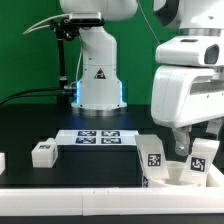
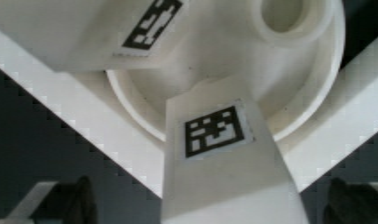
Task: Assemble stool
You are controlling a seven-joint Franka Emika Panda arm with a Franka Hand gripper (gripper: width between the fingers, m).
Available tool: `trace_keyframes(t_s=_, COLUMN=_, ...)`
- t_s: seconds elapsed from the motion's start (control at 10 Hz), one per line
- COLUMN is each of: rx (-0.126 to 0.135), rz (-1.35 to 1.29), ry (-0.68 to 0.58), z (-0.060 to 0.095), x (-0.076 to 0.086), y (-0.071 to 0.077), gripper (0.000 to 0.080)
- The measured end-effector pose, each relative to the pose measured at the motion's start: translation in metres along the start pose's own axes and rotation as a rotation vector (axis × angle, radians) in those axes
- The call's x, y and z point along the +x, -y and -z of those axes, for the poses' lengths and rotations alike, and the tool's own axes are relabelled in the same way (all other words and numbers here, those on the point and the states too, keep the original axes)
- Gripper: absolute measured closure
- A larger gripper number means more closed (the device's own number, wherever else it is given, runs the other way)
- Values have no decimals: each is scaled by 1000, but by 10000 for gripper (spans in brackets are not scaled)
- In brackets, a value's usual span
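Front bar (image 1: 70, 196): a long white strip that runs along the table's near edge.
Seat (image 2: 266, 95): a round white disc with a hollow middle. It lies on the black table (image 1: 30, 125) just behind the bar, at the exterior view's right, under the arm's big white wrist.
Gripper (image 2: 207, 203): wide open over the seat. Its dark fingers (image 2: 61, 200) stand clear on either side of a leg, with a gap at each side, and they clamp nothing.
Leg between the fingers (image 2: 218, 150): a white block with a square tag facing up. It reaches from the seat's rim toward the wrist camera.
Second leg (image 2: 136, 40): tagged and set against the seat on its left side. Whether it sits in a socket cannot be told.
Loose leg (image 1: 42, 152): alone on the table at the exterior view's left, well apart from the seat.
Marker board (image 1: 97, 137): flat on the table, further back, mid-table.
Robot base (image 1: 98, 75): white, at the back, behind the board.
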State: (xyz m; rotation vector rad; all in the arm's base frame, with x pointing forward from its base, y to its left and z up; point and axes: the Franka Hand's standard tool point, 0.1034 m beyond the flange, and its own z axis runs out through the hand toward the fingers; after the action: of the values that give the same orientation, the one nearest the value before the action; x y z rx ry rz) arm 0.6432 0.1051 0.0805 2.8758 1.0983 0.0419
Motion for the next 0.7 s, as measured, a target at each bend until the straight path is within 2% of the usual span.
trace_keyframes(t_s=0.1, rx=0, rz=-1, ry=1, z=-1, x=-1, y=0, gripper=239)
trace_keyframes(t_s=0.2, rx=2, rz=-53, ry=1, z=-1, x=-1, y=0, gripper=239)
trace_keyframes(t_s=0.3, rx=1, rz=-134, ry=1, z=-1, x=-1, y=0, gripper=441)
trace_keyframes(t_s=0.7, rx=1, rz=-386, ry=1, z=-1, x=-1, y=0, gripper=458)
